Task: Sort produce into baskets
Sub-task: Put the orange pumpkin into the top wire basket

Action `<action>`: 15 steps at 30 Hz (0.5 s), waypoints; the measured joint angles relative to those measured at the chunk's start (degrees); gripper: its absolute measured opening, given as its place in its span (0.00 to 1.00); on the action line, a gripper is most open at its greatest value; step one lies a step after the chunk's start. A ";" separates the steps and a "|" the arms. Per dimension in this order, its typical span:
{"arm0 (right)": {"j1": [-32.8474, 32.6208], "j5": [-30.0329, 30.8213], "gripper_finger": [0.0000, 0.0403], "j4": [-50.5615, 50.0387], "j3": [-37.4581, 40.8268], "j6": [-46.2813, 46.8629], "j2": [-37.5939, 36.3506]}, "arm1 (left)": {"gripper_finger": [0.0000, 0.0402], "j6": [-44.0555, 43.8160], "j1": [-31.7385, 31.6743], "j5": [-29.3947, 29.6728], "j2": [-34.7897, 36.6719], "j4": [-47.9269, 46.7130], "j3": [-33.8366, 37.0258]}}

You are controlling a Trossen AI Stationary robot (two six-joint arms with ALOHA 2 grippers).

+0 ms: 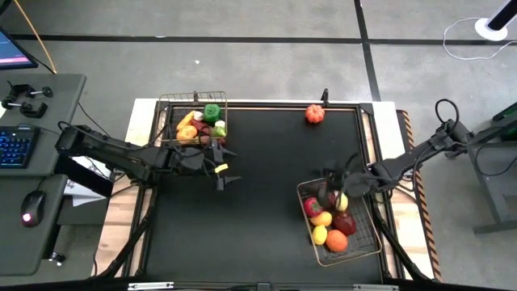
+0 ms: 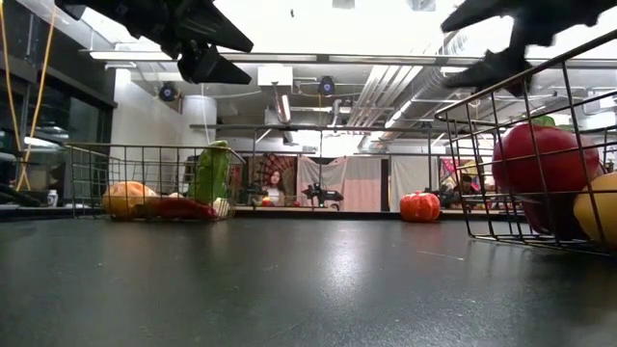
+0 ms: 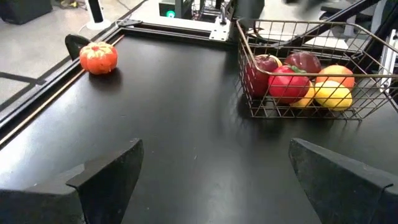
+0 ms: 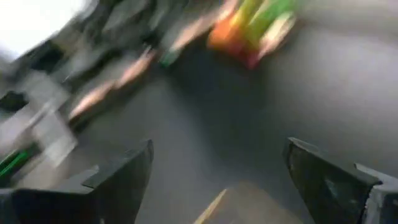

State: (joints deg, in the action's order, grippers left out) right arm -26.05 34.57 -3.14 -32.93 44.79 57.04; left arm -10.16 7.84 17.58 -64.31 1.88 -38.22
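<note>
On your desk [image 1: 258, 226], the smaller wire-mesh basket [image 1: 192, 99] of produce sits far left; the larger wire basket [image 1: 367, 249] of fruit near right; one round orange pumpkin-like piece [image 1: 314, 114] alone at the far edge.

We see a broad stretch of bare black table [image 1: 258, 202] open between the two baskets. The coppery basket [image 1: 192, 118] of vegetables blocks the far left corner, the left gripper [image 1: 220, 171] hanging with jaws apart just beside it. The bronze basket [image 1: 339, 224] of fruit fills the near right, the right gripper [image 1: 333, 184] above its far rim. A lone orange pumpkin [image 1: 314, 114] sits at the far edge.
</note>
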 joint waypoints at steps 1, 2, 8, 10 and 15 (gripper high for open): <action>1.05 5.39 0.88 1.83 -0.02 -2.61 0.00 | 0.98 0.41 0.00 0.05 0.00 0.23 0.00; 2.39 9.28 0.88 3.65 -0.02 -5.42 0.00 | 0.98 0.95 0.00 0.10 0.00 0.53 0.00; 18.22 8.97 0.88 11.20 -0.05 -21.81 0.11 | 0.98 1.71 0.00 0.15 0.00 1.01 -0.02; 26.35 5.21 0.88 11.20 -0.07 -21.55 1.01 | 0.98 1.74 0.00 0.21 0.00 1.04 -0.02; 44.39 -5.97 0.88 11.13 -0.07 -20.91 5.47 | 0.98 1.76 0.00 0.26 0.00 1.01 -0.02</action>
State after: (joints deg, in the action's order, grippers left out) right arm 18.33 28.61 7.99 -32.99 23.88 62.51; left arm -8.40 7.84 17.85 -64.31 2.90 -38.24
